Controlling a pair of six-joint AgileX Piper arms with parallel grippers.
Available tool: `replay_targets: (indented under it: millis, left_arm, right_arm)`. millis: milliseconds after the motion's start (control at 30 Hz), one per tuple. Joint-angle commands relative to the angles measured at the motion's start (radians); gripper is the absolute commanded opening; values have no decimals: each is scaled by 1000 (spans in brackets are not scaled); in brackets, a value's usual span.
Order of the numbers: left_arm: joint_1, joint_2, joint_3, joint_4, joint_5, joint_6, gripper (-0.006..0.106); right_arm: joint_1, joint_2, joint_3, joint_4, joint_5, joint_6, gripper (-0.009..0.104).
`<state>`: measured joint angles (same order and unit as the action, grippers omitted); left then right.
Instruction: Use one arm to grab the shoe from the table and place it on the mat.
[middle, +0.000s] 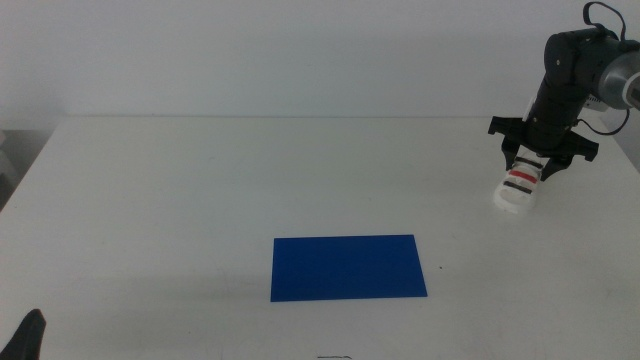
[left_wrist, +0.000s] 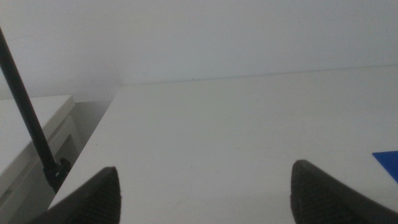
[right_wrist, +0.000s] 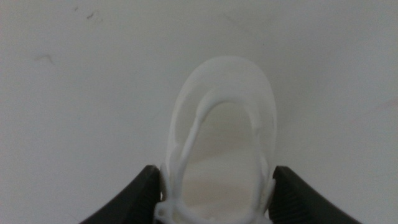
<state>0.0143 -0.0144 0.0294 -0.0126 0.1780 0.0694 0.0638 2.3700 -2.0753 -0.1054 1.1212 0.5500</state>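
The white shoe (middle: 517, 187) with dark and red straps is at the table's far right, well right of the blue mat (middle: 348, 267). My right gripper (middle: 536, 163) comes down on the shoe from above. In the right wrist view its two jaws sit against both sides of the shoe (right_wrist: 221, 118), with the gripper (right_wrist: 217, 182) shut on it and the shoe's rounded end pointing away. I cannot tell whether the sole is touching the table (middle: 200, 190). My left gripper (left_wrist: 205, 186) is open and empty, waiting at the bottom left corner (middle: 28, 335).
The mat lies flat in the near middle of the table; one corner of it shows in the left wrist view (left_wrist: 388, 163). The table's left edge (left_wrist: 93, 149) has a white cabinet and a black rod (left_wrist: 28, 118) beside it.
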Motion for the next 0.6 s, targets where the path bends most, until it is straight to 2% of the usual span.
replay_targets:
  millis: [0, 100, 267, 333, 567]
  left_arm:
    - [-5, -19, -3, -9, -83, -15, 94]
    - [-5, -19, -3, -9, -83, -15, 94]
    - [-5, -19, -3, -9, -83, -15, 94]
    - [-5, -19, -3, -9, -83, -15, 94]
    - [-5, -19, -3, -9, -83, -15, 94]
  right_arm:
    - [-5, -90, -31, -32, 0, -36, -1]
    - [11, -113, -31, -43, 55, -48, -1]
    - [95, -163, -7, -139, 177, 14, -1]
    - [135, -215, 36, -149, 173, 32, -1]
    - [272, -426, 243, -103, 113, 114, -1]
